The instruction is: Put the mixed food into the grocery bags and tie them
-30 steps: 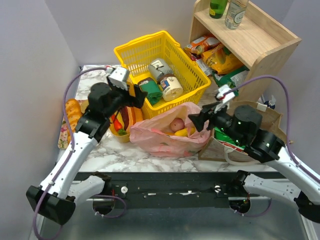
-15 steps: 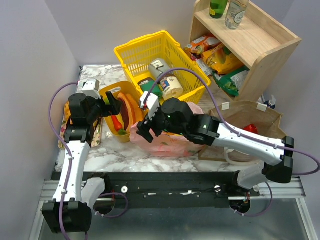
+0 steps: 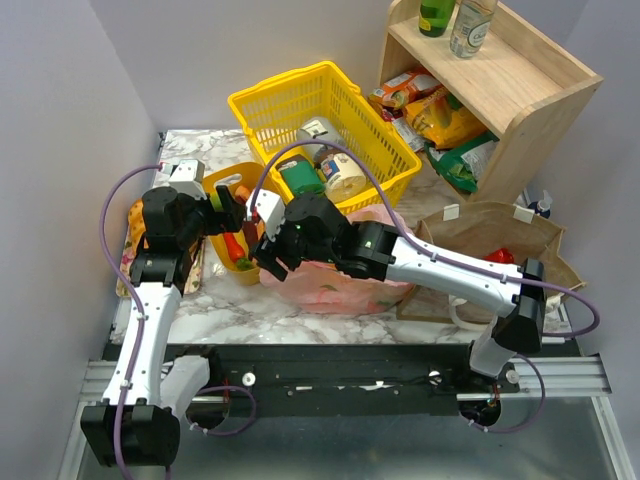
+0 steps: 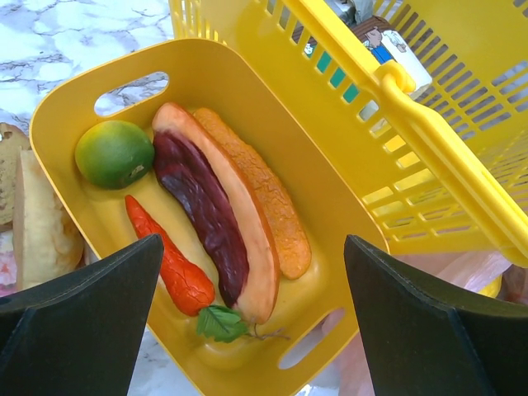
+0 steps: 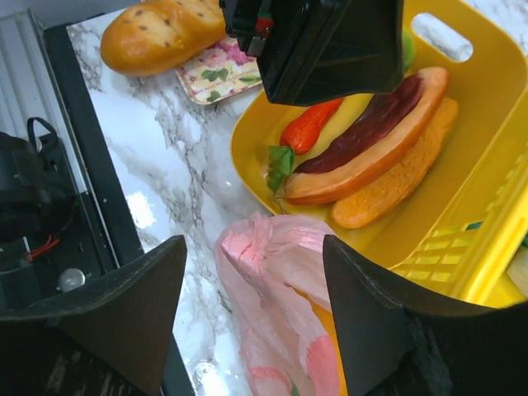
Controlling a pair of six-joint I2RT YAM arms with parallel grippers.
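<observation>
The pink plastic bag (image 3: 345, 280) lies on the marble top. Its bunched left corner (image 5: 262, 247) sits between the fingers of my right gripper (image 5: 252, 309), which is open and not pinching it. Above the small yellow tub (image 4: 74, 99) hovers my left gripper (image 4: 252, 326), wide open and empty. The tub holds toy food: a lime (image 4: 113, 153), a carrot (image 4: 165, 260) and a hot dog (image 4: 219, 214). In the top view the left gripper (image 3: 226, 207) and right gripper (image 3: 266, 258) are close together. The brown paper bag (image 3: 480, 225) stands at the right with something red inside.
The yellow mesh basket (image 3: 262, 112) with tins stands behind the tub. A bread loaf (image 5: 161, 29) lies on a floral mat at the table's left edge. A wooden shelf (image 3: 520, 95) with packets and bottles fills the back right. The right arm stretches across the pink bag.
My right arm has swung from the paper bag side across the pink bag to its left corner. The left gripper has pulled back from the basket to above the tub.
</observation>
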